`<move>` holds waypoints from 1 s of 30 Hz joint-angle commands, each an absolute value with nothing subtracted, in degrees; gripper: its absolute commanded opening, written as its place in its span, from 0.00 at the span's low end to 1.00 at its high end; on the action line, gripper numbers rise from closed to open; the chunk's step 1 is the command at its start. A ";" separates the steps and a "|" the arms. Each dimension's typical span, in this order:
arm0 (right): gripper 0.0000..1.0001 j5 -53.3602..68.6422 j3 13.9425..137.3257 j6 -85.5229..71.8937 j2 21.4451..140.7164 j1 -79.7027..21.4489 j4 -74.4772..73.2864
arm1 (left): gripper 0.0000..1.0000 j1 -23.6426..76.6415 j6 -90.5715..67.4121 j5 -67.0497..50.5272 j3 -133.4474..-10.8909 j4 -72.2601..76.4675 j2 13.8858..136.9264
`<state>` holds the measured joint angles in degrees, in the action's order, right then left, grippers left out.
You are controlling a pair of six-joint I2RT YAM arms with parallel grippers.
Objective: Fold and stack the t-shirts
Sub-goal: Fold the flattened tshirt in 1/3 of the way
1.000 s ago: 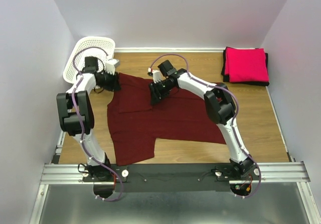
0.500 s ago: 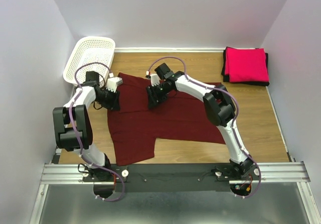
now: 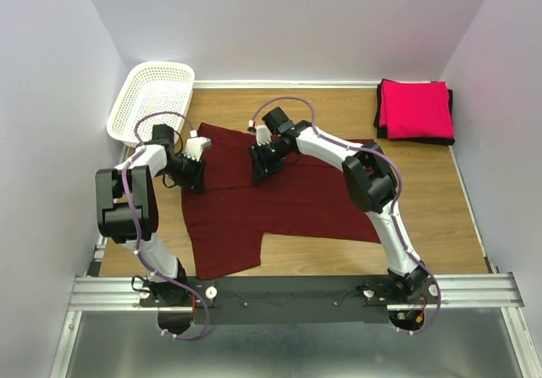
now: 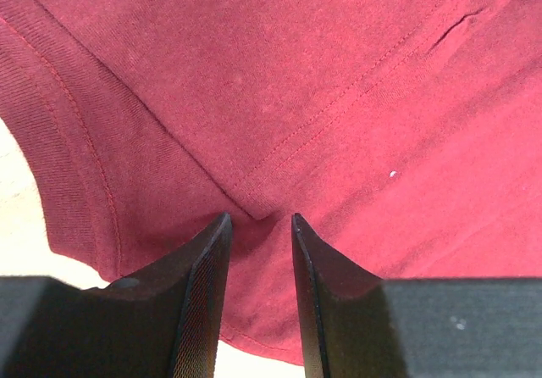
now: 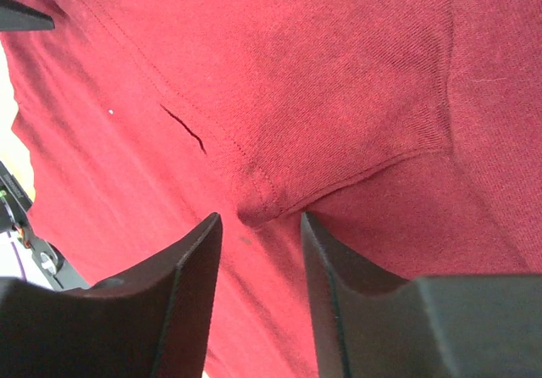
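Maroon cloth covered much of the wooden desk (image 3: 432, 200): the maroon t-shirt (image 3: 288, 208) lay spread flat across the centre of the overhead view, with one part reaching toward the lower left. We saw the left gripper (image 3: 194, 173) down on the shirt's left edge, left of centre in the frame. The right gripper (image 3: 263, 167) was down on the cloth near the upper middle, and the two were well apart.

In the left wrist view its fingers (image 4: 203, 293) were drawn close together, but still open over a fold of the maroon cloth, near a ribbed band. A strip of pale desk showed at the left edge of that frame. In the right wrist view the other pair was likewise still open over a pucker of the same cloth, where a stitched seam ended.

At the upper right of the overhead view the bright pink-red t-shirt (image 3: 415, 109) lay folded on a black t-shirt (image 3: 380, 117), whose edge showed along its left and lower sides. A white mesh basket (image 3: 152, 98) sat at the upper left, near the left arm.
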<state>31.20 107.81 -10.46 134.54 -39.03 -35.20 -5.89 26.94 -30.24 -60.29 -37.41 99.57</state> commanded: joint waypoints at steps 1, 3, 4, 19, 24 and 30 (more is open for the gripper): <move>0.47 30.59 106.79 -10.98 137.02 -39.46 -35.16 | 0.41 -5.19 26.54 -31.46 -60.90 -37.44 100.55; 0.45 30.76 106.96 -10.99 137.02 -39.55 -35.16 | 0.40 -4.57 26.46 -31.55 -61.17 -37.53 100.46; 0.43 30.67 106.96 -10.99 137.02 -39.46 -35.16 | 0.38 -4.40 26.46 -31.55 -61.35 -37.62 100.46; 0.24 31.38 107.40 -10.99 137.11 -39.46 -35.16 | 0.00 -4.04 25.66 -31.55 -61.96 -37.35 100.81; 0.11 31.55 107.49 -11.07 136.32 -39.55 -35.07 | 0.00 -4.04 25.93 -31.64 -62.05 -38.58 98.97; 0.00 31.55 107.14 -11.16 134.65 -39.46 -35.16 | 0.00 -4.04 26.02 -31.38 -62.66 -40.16 95.89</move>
